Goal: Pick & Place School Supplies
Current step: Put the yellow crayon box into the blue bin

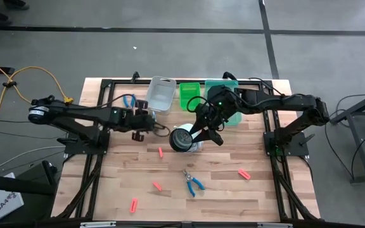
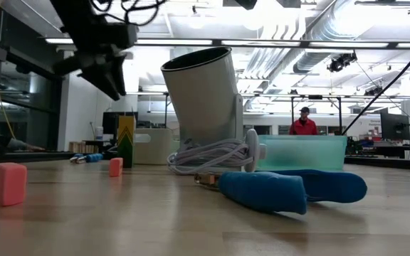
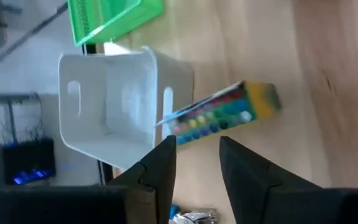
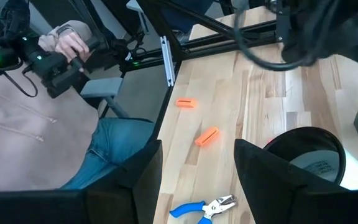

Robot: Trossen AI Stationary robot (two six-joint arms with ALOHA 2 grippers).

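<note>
A green-and-yellow crayon box [image 3: 225,115] stands on the table just in front of the grey bin [image 3: 114,106]; it looks upright in the low view [image 2: 125,141]. My left gripper [image 3: 197,155] hovers open above it, with nothing between the fingers [image 1: 149,128]. My right gripper [image 4: 197,165] stands open in the air over the round white object [image 1: 184,138] and holds nothing. Blue-handled pliers [image 1: 192,182] lie at mid-table, and a second pair [image 1: 129,101] lies at the far left. Red-pink stubs [image 1: 160,152] [image 1: 244,173] [image 1: 134,204] are scattered on the wood.
Grey [image 1: 160,94], green [image 1: 189,95] and teal [image 1: 224,95] bins line the far edge. A coiled white cable [image 2: 212,156] lies at the round object's foot. A seated person's hand [image 4: 70,38] on a control device shows beyond the table's near edge.
</note>
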